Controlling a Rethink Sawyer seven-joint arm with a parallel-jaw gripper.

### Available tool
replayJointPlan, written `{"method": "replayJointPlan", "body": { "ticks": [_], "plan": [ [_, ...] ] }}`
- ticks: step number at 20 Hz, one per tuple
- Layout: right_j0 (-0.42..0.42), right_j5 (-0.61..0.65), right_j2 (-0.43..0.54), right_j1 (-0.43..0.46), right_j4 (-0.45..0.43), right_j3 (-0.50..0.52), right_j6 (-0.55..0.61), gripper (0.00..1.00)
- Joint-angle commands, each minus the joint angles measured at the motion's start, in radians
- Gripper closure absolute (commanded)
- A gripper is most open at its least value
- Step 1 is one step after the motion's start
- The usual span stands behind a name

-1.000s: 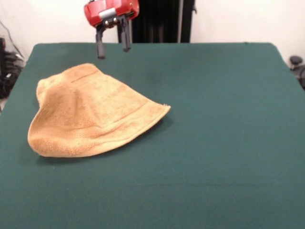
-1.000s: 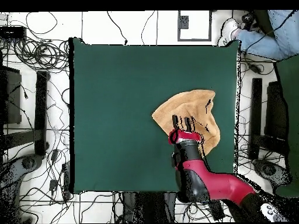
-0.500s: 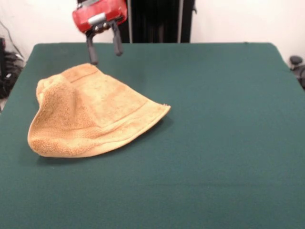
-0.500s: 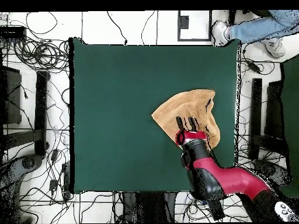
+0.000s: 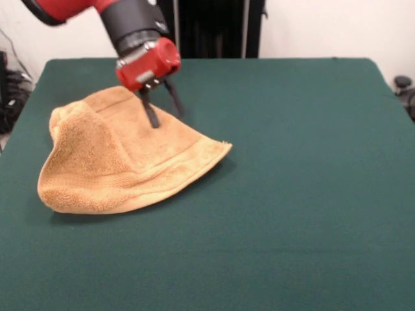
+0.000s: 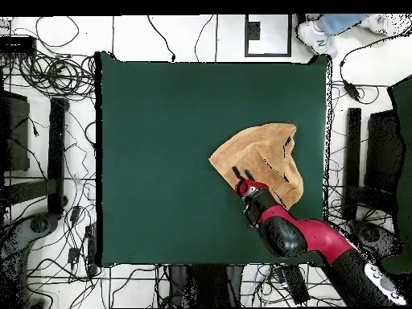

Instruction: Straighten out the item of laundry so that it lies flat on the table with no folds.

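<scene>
The item of laundry (image 5: 120, 159) is a tan-orange terry towel, rumpled and folded over itself on the left part of the green table (image 5: 292, 194). From above, the towel (image 6: 269, 157) lies near the table's right side. My gripper (image 5: 165, 111) hangs tilted over the towel's far middle part, fingers spread and open, tips just above or touching the cloth. Nothing is between the fingers. In the overhead view the gripper (image 6: 243, 173) sits over the towel's lower left part.
Cables and stands surround the table (image 6: 161, 161) on the floor. A person's shoe (image 6: 314, 34) shows at the upper right of the overhead view. A black post (image 5: 220, 29) stands behind the table's far edge.
My gripper has come down almost straight over the towel, tilting as it went. The towel has kept its shape. The person's legs have shifted.
</scene>
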Motion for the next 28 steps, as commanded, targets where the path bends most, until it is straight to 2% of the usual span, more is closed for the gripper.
{"method": "replayJointPlan", "body": {
  "ticks": [1,6,12,15,16,18,22,25,28],
  "plan": [
    [0.089,0.135,0.110,0.101,0.074,-0.116,0.045,0.00],
    [0.143,0.193,0.074,0.065,0.147,-0.143,0.047,0.00],
    [0.221,0.153,-0.001,-0.021,0.195,-0.129,0.094,0.00],
    [0.241,0.163,-0.023,-0.036,0.216,-0.132,0.092,0.00],
    [0.289,0.183,-0.081,-0.092,0.215,-0.148,0.086,0.00],
    [0.404,0.128,-0.226,-0.174,0.177,-0.205,0.093,0.00],
    [0.545,-0.001,-0.426,-0.196,0.190,-0.262,0.143,0.00],
    [0.576,-0.006,-0.466,-0.203,0.212,-0.263,0.150,0.00],
    [0.558,0.103,-0.431,-0.175,0.230,-0.277,0.118,0.00]
  ]
}}
